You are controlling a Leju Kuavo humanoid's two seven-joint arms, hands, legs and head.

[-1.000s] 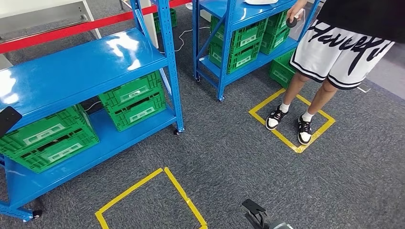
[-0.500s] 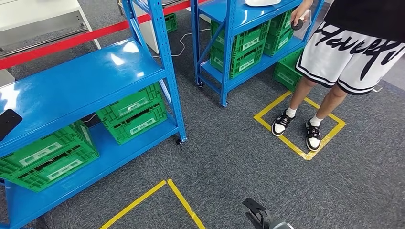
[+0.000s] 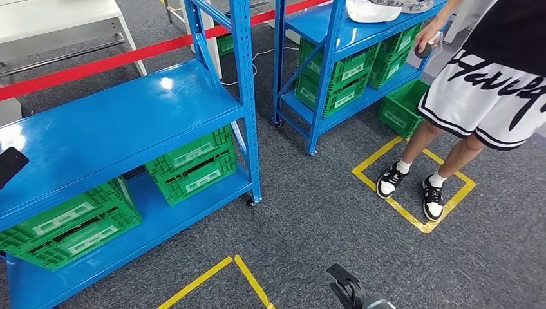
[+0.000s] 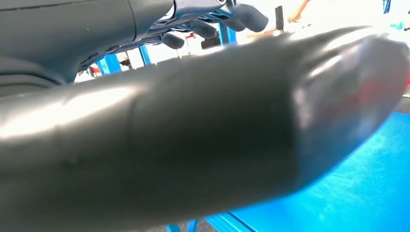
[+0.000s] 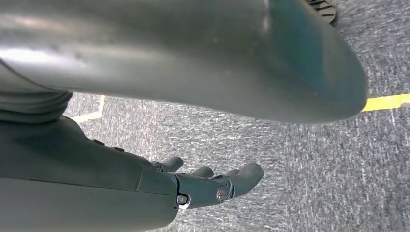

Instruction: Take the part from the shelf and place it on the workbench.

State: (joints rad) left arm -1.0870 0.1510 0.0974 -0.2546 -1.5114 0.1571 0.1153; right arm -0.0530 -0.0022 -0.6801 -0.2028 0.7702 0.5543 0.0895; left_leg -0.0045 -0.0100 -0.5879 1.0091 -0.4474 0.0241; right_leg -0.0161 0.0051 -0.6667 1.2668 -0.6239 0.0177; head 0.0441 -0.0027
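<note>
A white part (image 3: 373, 9) lies on the top board of the far blue shelf (image 3: 325, 84) at the back right. My left hand (image 4: 193, 135) is held over the blue top board of the near shelf (image 3: 122, 122), its fingers (image 4: 212, 26) stretched out and holding nothing. My right hand (image 5: 212, 186) hangs above the grey carpet with its fingers apart and nothing in them; it also shows at the head view's lower edge (image 3: 351, 293).
A person (image 3: 496, 84) in white shorts stands in a yellow taped square (image 3: 412, 187) beside the far shelf, holding a small dark round thing (image 3: 423, 48). Green crates (image 3: 190, 164) fill the lower shelves. A second taped square (image 3: 219, 280) marks the carpet near me. A red barrier (image 3: 129, 55) runs behind.
The whole picture has shifted: shelves and person now sit further right and lower, so the camera has moved. My hands keep their places in the picture.
</note>
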